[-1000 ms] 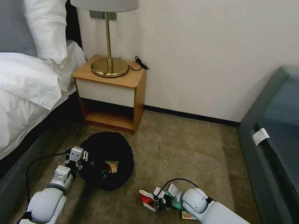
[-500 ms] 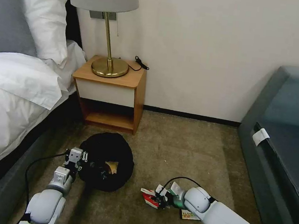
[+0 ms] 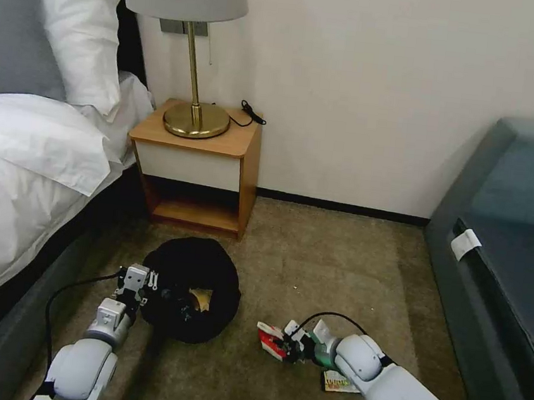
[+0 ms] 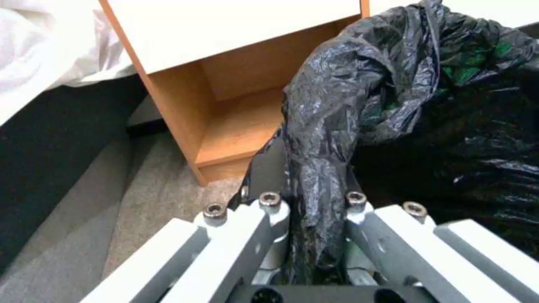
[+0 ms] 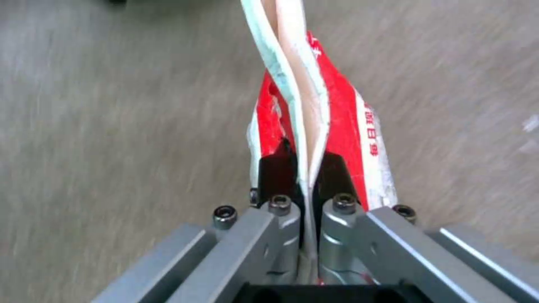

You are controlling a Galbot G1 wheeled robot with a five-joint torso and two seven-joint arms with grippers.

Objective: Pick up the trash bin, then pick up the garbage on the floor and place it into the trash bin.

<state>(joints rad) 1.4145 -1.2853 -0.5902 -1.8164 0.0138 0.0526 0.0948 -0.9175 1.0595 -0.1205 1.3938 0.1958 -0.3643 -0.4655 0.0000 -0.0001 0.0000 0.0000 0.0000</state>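
Left gripper (image 3: 157, 285) clamped tight on a bunched fold of the black liner at the near-left rim of the trash bin (image 3: 200, 263); fingers (image 4: 269, 168) nearly together with crinkled plastic between them. Bin resting on the carpet (image 3: 311, 262) just in front of the nightstand (image 3: 198, 161), a scrap of brown paper (image 3: 199, 297) inside. Right gripper (image 3: 283, 349) low over the floor to the right of the bin, pinched flat on the crushed red-and-white paper cup (image 5: 314, 122), cup rim squeezed between the pads (image 5: 275, 168); possibly just clear of the carpet, hard to judge. Snack wrapper (image 3: 338, 382) lying under the right forearm. Green tint on the right wrist.
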